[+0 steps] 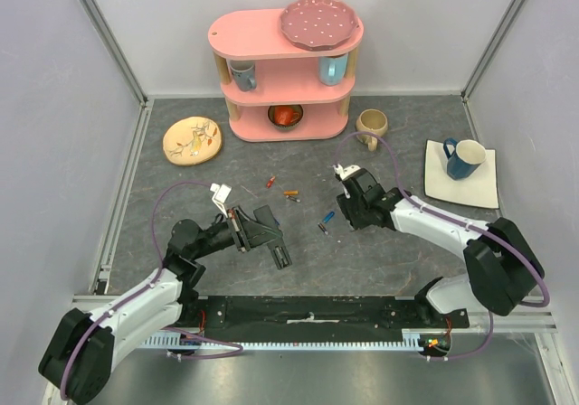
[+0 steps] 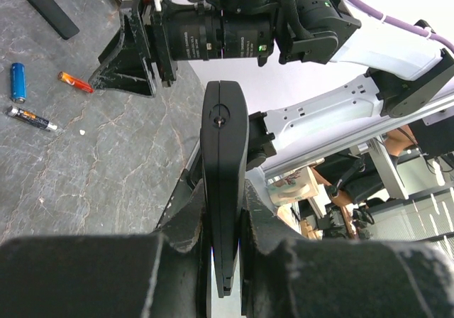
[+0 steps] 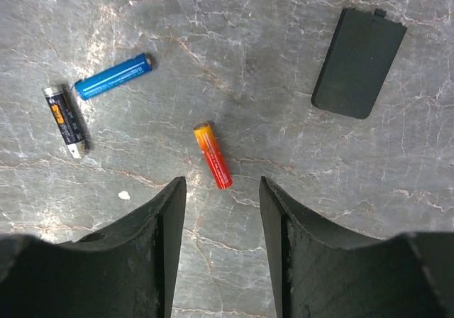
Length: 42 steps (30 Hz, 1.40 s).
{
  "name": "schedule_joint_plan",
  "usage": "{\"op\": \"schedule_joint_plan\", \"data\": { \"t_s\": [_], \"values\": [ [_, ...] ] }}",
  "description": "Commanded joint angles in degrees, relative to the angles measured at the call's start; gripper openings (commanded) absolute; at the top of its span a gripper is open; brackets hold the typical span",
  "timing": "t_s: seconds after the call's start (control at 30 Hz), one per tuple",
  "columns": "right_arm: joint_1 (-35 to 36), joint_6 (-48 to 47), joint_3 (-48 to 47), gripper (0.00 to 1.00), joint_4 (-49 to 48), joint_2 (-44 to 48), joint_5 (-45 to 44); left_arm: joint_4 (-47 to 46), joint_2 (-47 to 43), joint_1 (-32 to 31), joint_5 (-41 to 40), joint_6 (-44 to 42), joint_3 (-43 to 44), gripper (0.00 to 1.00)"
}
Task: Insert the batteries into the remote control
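the left pincer (image 2: 224,222) is clenched on the remote control (image 2: 224,140), gripping the slim black bar around its middle so that it lies crosswise to the fingers, jutting out on both sides, lifted off the grey table (image 2: 85,176); the right pincer (image 3: 221,184) is released, its jaws apart and low over the table, nothing held; a red-orange battery (image 3: 213,155) lies on the table just ahead of it, its near end reaching into the gap between the fingertips without touching either; further ahead and to the left in its wrist view lie a blue battery (image 3: 113,76) and a black battery (image 3: 65,121), close together; ahead to the right lies a flat black battery cover (image 3: 358,62); well beyond both pincers stands a pink shelf (image 1: 262,34) with a pink dotted plate (image 1: 319,23) on top, a grey mug (image 1: 242,73) and a light blue mug (image 1: 332,69) on its middle tier, and a red bowl (image 1: 286,114) on the lowest; a beige mug (image 1: 371,127) stands beside the shelf; far off the right pincer's outer side a dark blue mug (image 1: 464,157) stands on a white square plate (image 1: 479,188); what the mugs and the bowl hold cannot be told.
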<state>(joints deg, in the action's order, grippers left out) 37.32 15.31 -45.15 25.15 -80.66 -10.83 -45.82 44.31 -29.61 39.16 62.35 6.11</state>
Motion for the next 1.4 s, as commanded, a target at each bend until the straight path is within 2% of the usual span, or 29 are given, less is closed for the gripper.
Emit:
{"op": "schedule_joint_plan", "data": {
  "t_s": [0.0, 0.37, 0.97, 1.23, 1.37],
  "values": [
    [-1.4, -0.9, -0.7, 0.52, -3.3, -0.8, 4.3, -2.8, 0.8, 0.2, 0.5, 0.4, -0.7, 0.02],
    [-3.1, -0.5, -0.8, 0.47, -4.1, -4.8, 6.4, -1.7, 0.4, 0.2, 0.2, 0.8, -0.9, 0.02],
    [-4.1, 0.6, 0.1, 0.35, -4.1, -6.3, 9.0, -0.2, -1.3, 0.1, 0.0, 0.2, -1.4, 0.02],
    [-4.0, 2.2, 0.8, 0.18, -3.9, -5.7, 9.7, -0.6, -1.1, 0.1, 0.0, 0.4, -1.4, 0.02],
    [-4.0, 3.1, 1.5, 0.19, -3.9, -5.7, 9.8, -0.6, -1.2, 0.1, 0.0, 0.5, -1.5, 0.02]
  ]
}}
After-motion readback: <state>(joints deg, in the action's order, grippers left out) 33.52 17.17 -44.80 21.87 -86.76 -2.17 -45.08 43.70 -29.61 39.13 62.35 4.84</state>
